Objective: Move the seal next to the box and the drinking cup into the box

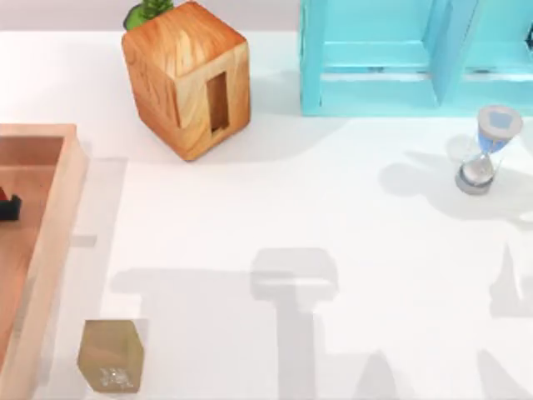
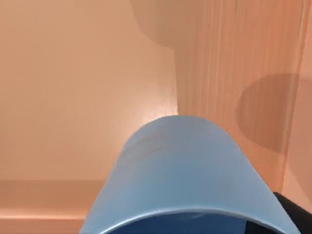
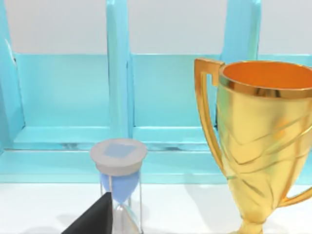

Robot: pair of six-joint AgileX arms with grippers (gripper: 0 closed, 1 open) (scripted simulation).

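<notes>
One seal [image 1: 111, 356] sits on the white counter [image 1: 333, 217] near the front edge, just beside the right wall of the box [image 1: 52, 242]; from above it is a roughly cubic tan block turned a little askew to the wall, with its pale carved face toward the front, so it has no clear long axis. One box lies at the left side of the counter, a shallow tray whose long wall runs front to back. One drinking cup [image 2: 183, 178] shows close up in our left wrist view, tipped so that its rim is nearest the camera and its tapered body runs away toward the box floor [image 2: 83, 97] and the plank wall [image 2: 234, 73]. We cannot tell whether it touches the floor. A small dark part of our left end effector [image 1: 7, 204] shows over the box interior at the counter's left edge; its state we cannot tell.

We count one glossy wooden cube [image 1: 187, 79] with a slot at the back, one turquoise cabinet [image 1: 416, 58] at the back right, and one hourglass [image 1: 487, 150] in front of it. In our right wrist view one gold trophy [image 3: 263, 141] stands near the hourglass [image 3: 118, 183], and a dark fingertip [image 3: 92, 219] of our right end effector shows, its state again impossible to tell.
</notes>
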